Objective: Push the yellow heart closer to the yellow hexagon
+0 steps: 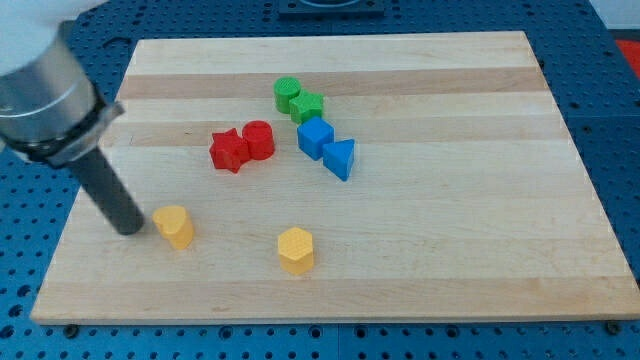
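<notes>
The yellow heart (175, 227) lies on the wooden board near the view's lower left. The yellow hexagon (296, 249) lies to its right, a little lower, with a gap of bare board between them. My tip (128, 227) rests on the board just left of the yellow heart, close to it; I cannot tell whether it touches. The dark rod slants up to the view's top left.
A red star (229, 150) and a red cylinder (259, 139) sit together at mid-board. A green cylinder (288, 94) and green star (308, 107) lie above a blue cube (315, 137) and blue triangle (340, 158). The board's (450, 240) left edge is near my tip.
</notes>
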Available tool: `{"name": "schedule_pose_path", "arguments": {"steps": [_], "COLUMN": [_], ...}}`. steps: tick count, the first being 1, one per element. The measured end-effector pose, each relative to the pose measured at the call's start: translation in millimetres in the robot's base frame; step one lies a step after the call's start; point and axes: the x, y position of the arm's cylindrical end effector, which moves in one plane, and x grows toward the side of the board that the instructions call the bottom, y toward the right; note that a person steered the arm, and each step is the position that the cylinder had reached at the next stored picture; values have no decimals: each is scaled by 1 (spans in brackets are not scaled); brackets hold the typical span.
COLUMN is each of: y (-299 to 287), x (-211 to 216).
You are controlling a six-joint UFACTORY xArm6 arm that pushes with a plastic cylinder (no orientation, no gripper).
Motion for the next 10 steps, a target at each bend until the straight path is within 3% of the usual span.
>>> {"name": "schedule_pose_path", "arguments": {"steps": [2,7,10], "y": [30,18,142], "x": [-29,3,-10]}}
